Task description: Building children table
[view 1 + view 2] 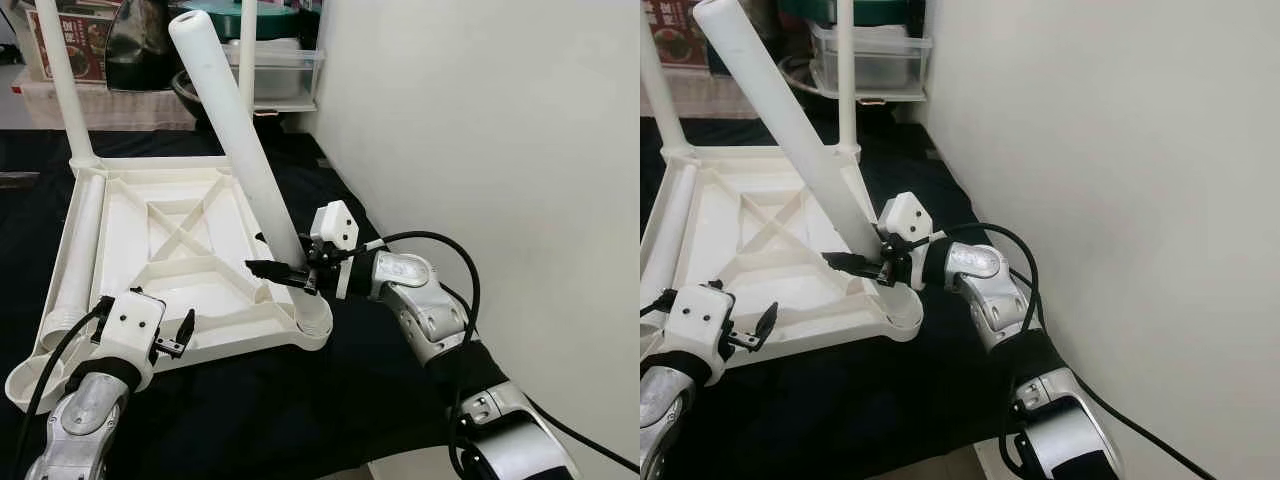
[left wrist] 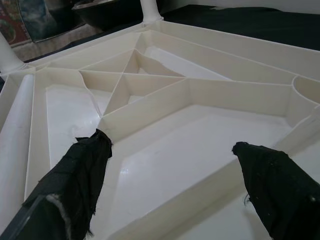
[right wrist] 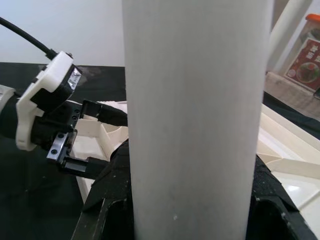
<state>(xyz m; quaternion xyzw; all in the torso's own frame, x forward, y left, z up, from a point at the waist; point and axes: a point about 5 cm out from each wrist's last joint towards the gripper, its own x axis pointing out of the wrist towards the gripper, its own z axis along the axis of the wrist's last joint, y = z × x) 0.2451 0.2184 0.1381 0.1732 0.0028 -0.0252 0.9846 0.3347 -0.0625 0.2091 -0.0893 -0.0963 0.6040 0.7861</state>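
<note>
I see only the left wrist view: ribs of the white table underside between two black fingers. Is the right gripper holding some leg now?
Observer: Yes. The right gripper is closed around a leaning table leg, just above the near right corner socket.
Operator: Is this leg upright?
Observer: No, it tilts, its top toward the far left.
Operator: Are other legs fitted?
Observer: Two stand upright at the far corners; a fourth leg lies along the tabletop's left edge.
</note>
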